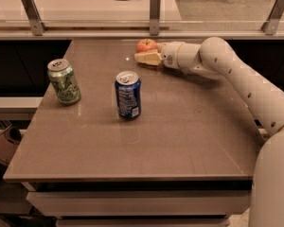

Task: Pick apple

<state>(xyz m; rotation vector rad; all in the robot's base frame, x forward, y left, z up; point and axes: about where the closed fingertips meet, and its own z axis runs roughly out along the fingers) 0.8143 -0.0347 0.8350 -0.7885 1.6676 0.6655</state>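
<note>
Base of apple (146, 44) behind gripper (144, 57)

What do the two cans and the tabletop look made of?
The green can and blue can: likely thin metal, silvery rimmed tops. The tabletop: probably smooth laminate or stone, faint sheen. The gripper sits around the apple, near the far edge.

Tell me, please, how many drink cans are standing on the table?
2. The green can stands near the left edge; the blue can stands near the middle. The gripper is near the far edge, around the apple. No can seems hidden.
</note>
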